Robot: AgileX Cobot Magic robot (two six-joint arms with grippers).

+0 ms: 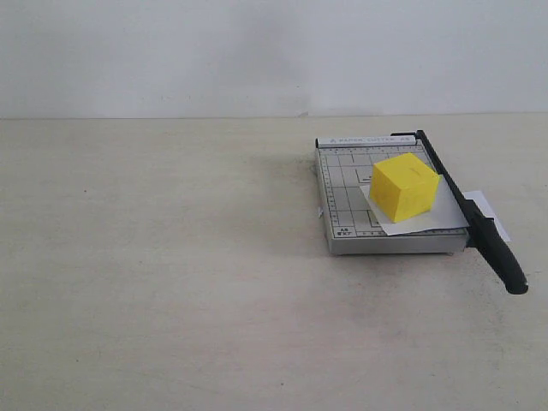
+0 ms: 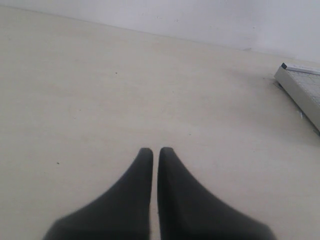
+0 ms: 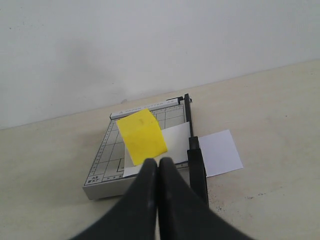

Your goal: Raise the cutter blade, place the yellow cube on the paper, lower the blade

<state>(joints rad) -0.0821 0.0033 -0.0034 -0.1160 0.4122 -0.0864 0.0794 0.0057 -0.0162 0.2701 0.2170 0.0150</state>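
- Left fingers: closed, tips nearly together with a thin slit between, gripping nothing. They hang over bare bench. Only a corner of the grey cutter base shows in the left wrist view, well apart from them.
- Right fingers: closed tip to tip, gripping nothing.
- Yellow cube: ahead of the right fingertips and clear of them, no contact seen. In the exterior view the yellow cube rests on the paper, which lies on the gridded cutter base, towards the blade side.
- Cutter blade: down, lying flat along the right edge of the base, its thick black handle projecting past the near edge. In the right wrist view the blade handle lies just beside the right fingers; contact cannot be confirmed.
- Paper: white sheet shows on both sides of the lowered blade, part under the cube and part on the bench beyond the blade. Whether it is one piece cannot be told.
- Cutter stands on the right half of the bench, near a pale wall.
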